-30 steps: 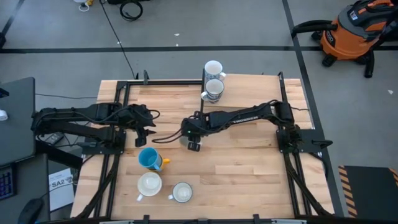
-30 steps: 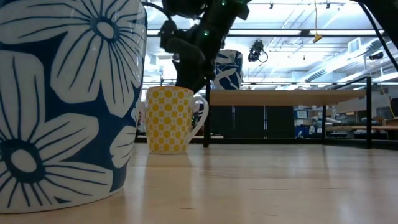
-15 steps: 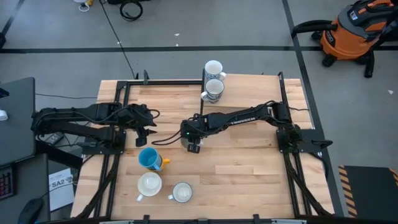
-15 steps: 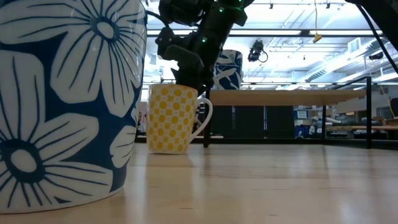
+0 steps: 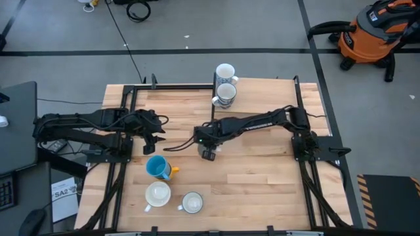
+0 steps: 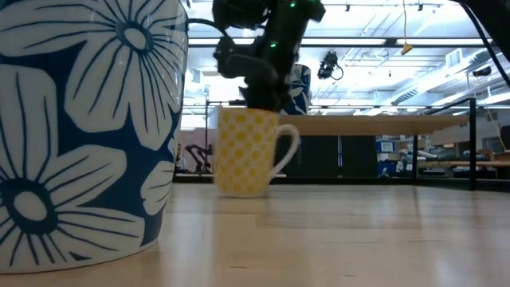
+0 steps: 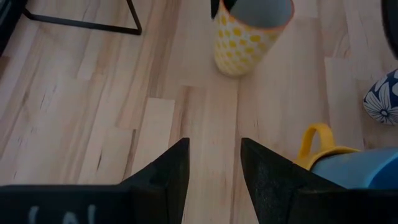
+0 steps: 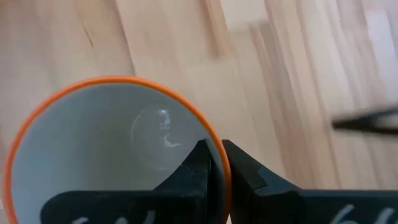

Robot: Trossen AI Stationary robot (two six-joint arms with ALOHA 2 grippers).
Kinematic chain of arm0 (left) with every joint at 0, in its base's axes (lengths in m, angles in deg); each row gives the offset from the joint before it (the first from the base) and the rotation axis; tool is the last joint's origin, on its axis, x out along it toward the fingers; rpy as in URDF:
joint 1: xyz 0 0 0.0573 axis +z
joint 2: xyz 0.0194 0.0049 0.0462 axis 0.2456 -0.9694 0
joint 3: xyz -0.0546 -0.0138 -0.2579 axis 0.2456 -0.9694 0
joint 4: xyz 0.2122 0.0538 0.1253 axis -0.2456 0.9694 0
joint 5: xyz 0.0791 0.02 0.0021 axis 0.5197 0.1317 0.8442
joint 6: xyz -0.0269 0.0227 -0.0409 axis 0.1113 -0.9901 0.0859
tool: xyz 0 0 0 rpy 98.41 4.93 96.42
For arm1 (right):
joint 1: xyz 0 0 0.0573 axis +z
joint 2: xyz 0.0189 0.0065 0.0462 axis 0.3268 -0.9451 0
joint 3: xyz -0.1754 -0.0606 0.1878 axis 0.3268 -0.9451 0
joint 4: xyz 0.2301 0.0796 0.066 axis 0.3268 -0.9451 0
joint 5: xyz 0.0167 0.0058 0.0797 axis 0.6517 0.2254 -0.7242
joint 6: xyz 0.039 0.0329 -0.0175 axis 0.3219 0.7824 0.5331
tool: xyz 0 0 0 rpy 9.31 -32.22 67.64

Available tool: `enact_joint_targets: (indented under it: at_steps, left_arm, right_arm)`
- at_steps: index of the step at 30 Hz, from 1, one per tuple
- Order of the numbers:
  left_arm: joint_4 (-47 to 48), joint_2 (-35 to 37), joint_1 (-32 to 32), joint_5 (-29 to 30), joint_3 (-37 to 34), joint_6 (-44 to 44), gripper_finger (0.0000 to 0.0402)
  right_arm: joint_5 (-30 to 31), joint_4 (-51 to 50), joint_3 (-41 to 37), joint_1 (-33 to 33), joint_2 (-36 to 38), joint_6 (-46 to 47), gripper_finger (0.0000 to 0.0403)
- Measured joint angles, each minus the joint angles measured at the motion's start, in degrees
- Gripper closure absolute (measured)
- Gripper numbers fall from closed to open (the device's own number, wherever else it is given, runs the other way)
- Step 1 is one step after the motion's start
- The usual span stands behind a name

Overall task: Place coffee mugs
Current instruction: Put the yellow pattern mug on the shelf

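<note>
A yellow checked coffee mug (image 6: 247,151) with an orange rim stands upright near the table's middle, also in the left wrist view (image 7: 249,34). My right gripper (image 5: 207,153) is shut on its rim from above. My left gripper (image 5: 152,141) waits open to its left, over bare wood (image 7: 214,165). A blue mug (image 5: 157,168) stacked in a yellow mug stands near it. Two white mugs (image 5: 157,194) (image 5: 192,202) stand at the near edge. Two more mugs (image 5: 225,72) (image 5: 226,95) stand at the far edge. My right gripper pinches the yellow mug's orange rim (image 8: 208,134), one finger (image 8: 196,171) inside the cup and the other outside the wall. The fingers come from above, pointing down. The mug hangs upright below them; whether its base still rests on the table cannot be told.
A large blue mug with white flowers (image 6: 80,127) fills the low view's left side; the same flowered mug (image 7: 382,96) shows in the left wrist view. Black frame bars (image 5: 138,88) edge the table. Bare wood (image 5: 262,177) lies right of the near mugs.
My right gripper has shut on the yellow mug's rim. The mug tipped as the fingers closed, then came back upright. It has shifted a little toward the table's right edge with the gripper.
</note>
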Motion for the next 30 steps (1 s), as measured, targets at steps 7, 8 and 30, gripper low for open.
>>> enact_joint_targets:
  at_steps: [7,8,30]
  left_arm:
    - [-0.24,-0.01,0.00,0.00,0.00,0.02,0.0253]
    - [-0.36,-0.01,0.00,0.00,0.00,0.00,0.0253]
    - [-2.44,-0.01,0.00,0.02,0.00,0.00,0.0253]
  right_arm:
    - [-1.87,-11.07,2.78,0.14,5.95,6.50,0.0369]
    - [-2.60,-12.84,3.15,0.13,6.69,7.22,0.0370]
    - [-2.92,-40.14,7.42,-9.62,32.01,26.12,0.0369]
